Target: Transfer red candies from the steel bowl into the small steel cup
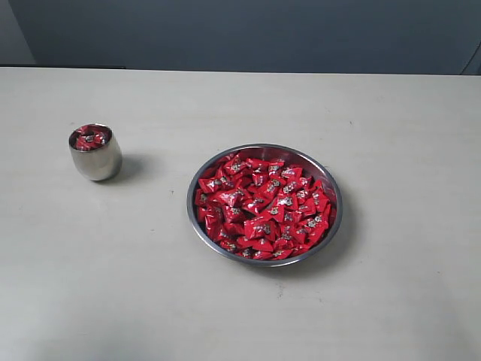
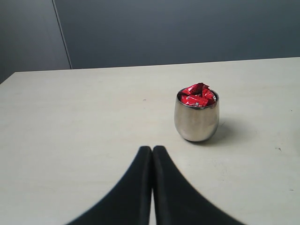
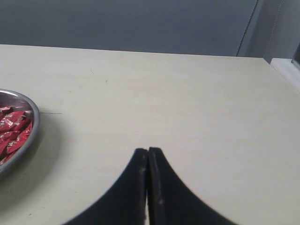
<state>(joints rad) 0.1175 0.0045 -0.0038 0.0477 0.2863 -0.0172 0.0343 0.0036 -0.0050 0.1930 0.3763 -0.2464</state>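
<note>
The steel bowl [image 1: 201, 229] sits right of the table's middle, heaped with red candies [image 1: 263, 207]. The small steel cup [image 1: 96, 159] stands to its left, with a few red candies [image 1: 92, 138] piled up to its rim. Neither arm shows in the exterior view. In the left wrist view my left gripper [image 2: 152, 149] is shut and empty, with the cup [image 2: 197, 121] and its candies [image 2: 197, 95] a short way beyond the fingertips. My right gripper [image 3: 148, 151] is also shut and empty, over bare table beside the bowl's rim [image 3: 33, 126].
The pale table [image 1: 225, 316] ends at a dark grey wall [image 1: 248, 34] at the back. A light ledge [image 3: 287, 68] shows at the table's far corner in the right wrist view.
</note>
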